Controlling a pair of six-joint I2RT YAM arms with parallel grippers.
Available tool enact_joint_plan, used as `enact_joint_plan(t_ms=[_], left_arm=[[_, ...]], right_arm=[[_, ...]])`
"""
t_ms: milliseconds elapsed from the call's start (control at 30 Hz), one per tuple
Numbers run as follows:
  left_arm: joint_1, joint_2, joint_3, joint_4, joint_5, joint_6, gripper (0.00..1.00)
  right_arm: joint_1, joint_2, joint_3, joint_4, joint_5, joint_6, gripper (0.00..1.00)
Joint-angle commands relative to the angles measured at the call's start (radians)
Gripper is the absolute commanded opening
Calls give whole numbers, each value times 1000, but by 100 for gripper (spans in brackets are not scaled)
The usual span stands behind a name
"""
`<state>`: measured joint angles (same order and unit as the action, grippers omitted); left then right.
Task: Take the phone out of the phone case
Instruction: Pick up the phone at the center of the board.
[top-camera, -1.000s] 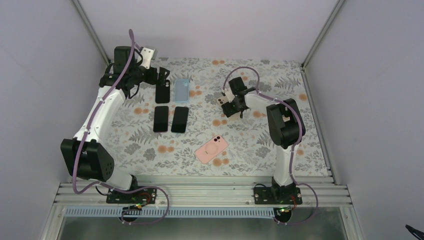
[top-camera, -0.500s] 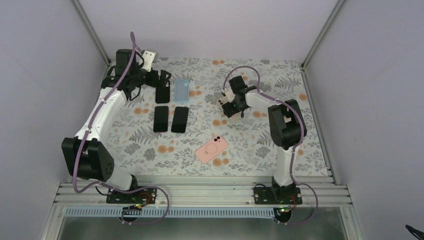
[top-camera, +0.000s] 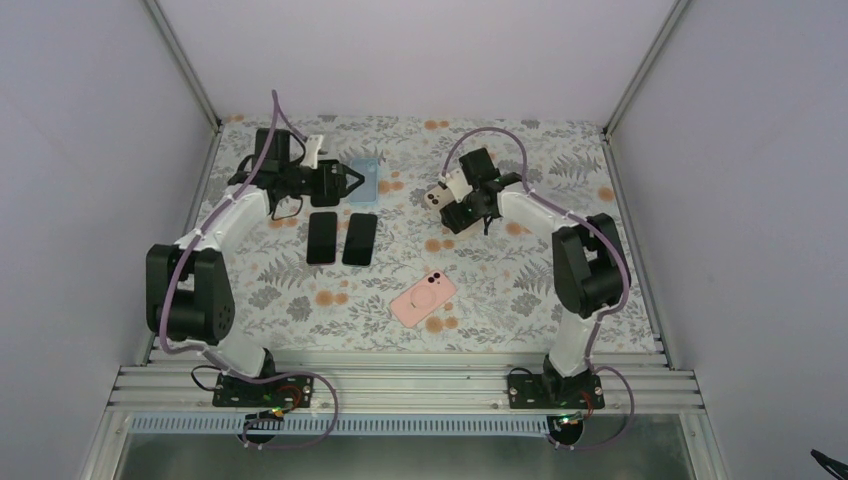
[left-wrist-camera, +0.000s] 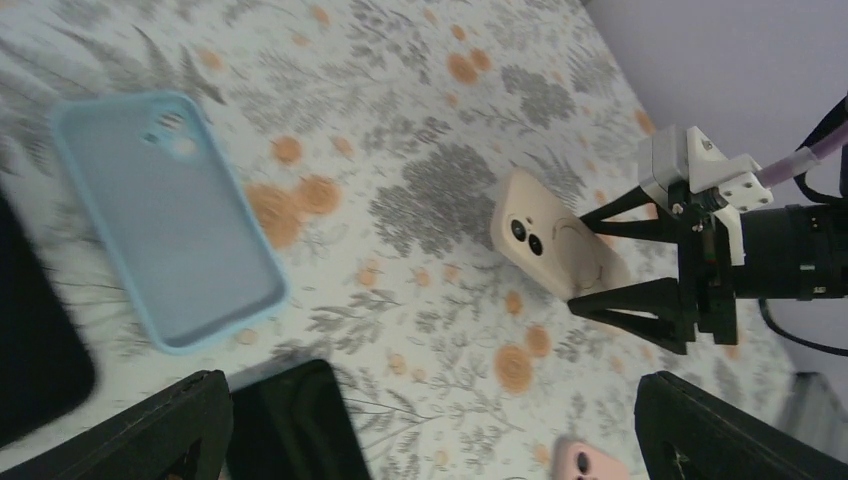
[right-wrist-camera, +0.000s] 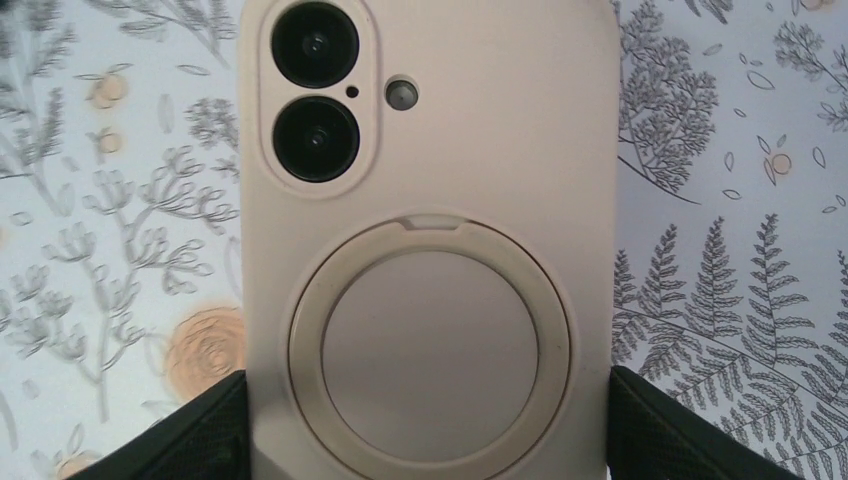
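Beige-cased phone (right-wrist-camera: 425, 250) was held tilted at far centre-right, clamped across its sides by the right gripper (top-camera: 455, 205). Left gripper (top-camera: 348, 183), fingers wide and empty, had swung right over the empty blue case (left-wrist-camera: 165, 220) toward it. Extraction had not begun.

Soft even brightness, faint shadows; cased phone (right-wrist-camera: 430, 250) sharp, left-wrist edges blurred.
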<state>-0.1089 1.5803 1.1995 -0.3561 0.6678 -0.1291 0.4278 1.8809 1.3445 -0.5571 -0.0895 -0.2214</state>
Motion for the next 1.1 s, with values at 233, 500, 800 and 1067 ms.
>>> enact_joint_plan(t_ms=[233,500,800,1067], left_arm=[[-56,175,-56,300,369,-332,97],[-151,288,0,329,433,-381,91],[-194,330,-8,447,522,-506,72],[-221,307,-32,513,556,-537,26]], right_arm=[[80,-158,-55,81,-73,-32,73],[132,-199,-56,80,-95,-14,73],[181,-245,-72,84,-109,-4,74],[206,-252,-64,81,-102,-4,74]])
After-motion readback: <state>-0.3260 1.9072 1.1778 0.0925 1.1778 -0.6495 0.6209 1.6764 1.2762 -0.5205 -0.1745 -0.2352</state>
